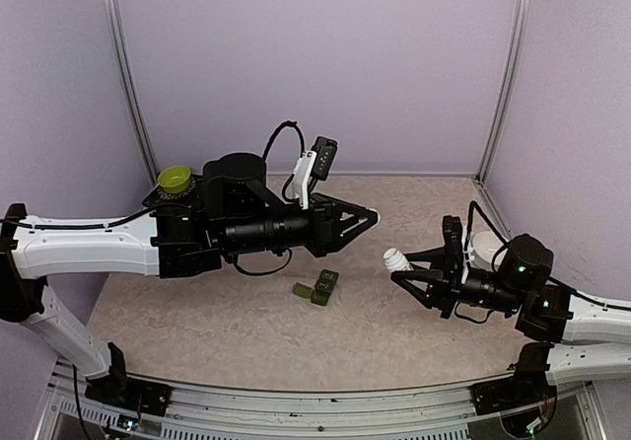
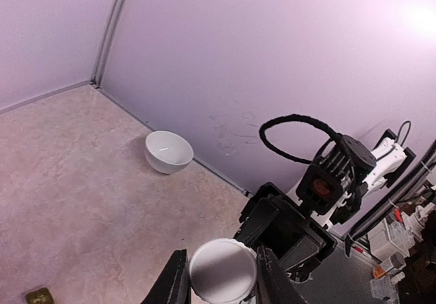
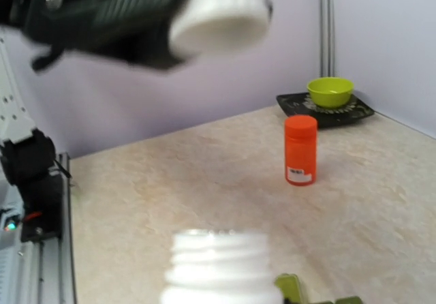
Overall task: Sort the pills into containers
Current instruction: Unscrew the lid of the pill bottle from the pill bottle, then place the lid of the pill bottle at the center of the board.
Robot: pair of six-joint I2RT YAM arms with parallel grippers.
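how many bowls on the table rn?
2. A yellow-green bowl sits on a dark tray in the far-left corner. A white bowl sits by the wall on the right side, partly hidden in the top view. The arms may hide others.

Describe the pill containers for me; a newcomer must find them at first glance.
On the beige table, look near its middle. The containers lie there: a short, low, dark green strip of joined square compartments. The only other green thing, a round lime bowl, sits far back on the left.

Soft even light, glare in left wrist view, right wrist's foreground seemingly defocused.
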